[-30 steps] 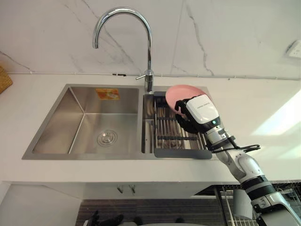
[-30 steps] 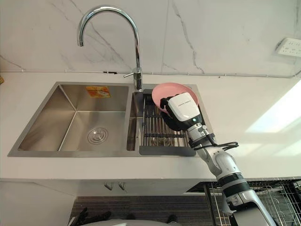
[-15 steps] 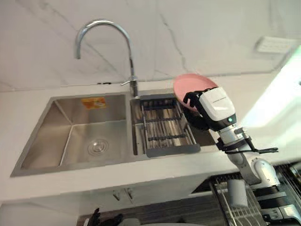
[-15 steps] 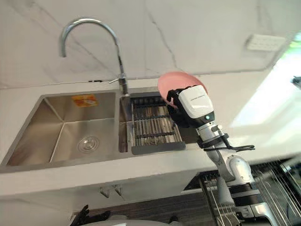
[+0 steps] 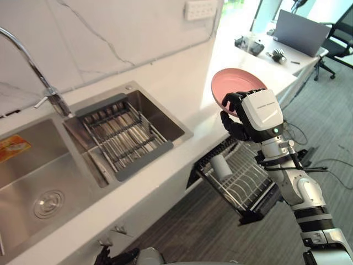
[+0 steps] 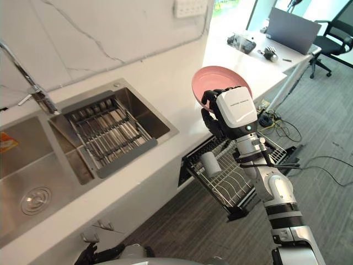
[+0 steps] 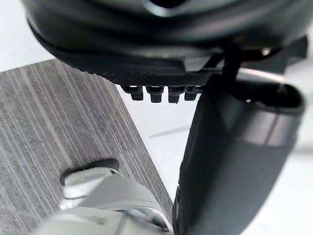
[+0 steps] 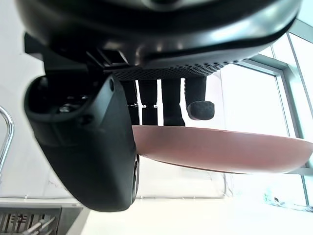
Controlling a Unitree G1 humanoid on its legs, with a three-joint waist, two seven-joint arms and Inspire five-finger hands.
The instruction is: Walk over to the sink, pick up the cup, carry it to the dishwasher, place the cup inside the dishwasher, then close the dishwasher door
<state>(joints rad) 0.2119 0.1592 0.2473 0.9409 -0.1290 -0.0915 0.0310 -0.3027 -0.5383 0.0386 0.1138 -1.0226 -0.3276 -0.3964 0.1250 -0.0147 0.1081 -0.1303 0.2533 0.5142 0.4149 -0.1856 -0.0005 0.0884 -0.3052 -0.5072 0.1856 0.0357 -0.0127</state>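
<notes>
No text or number is legible. An orange sticker (image 5: 12,148) on the sink's (image 5: 77,182) back wall and small print on the right hand's (image 5: 260,113) white cover cannot be read.

The sink (image 5: 22,182) takes the left of the frame, a tap (image 5: 52,99) behind it and a drain rack (image 5: 124,135) in its right basin. At centre right the right hand (image 5: 238,117) holds a plate (image 5: 234,87) above a dishwasher rack (image 5: 245,185) with a cup (image 5: 222,167) in it.
</notes>
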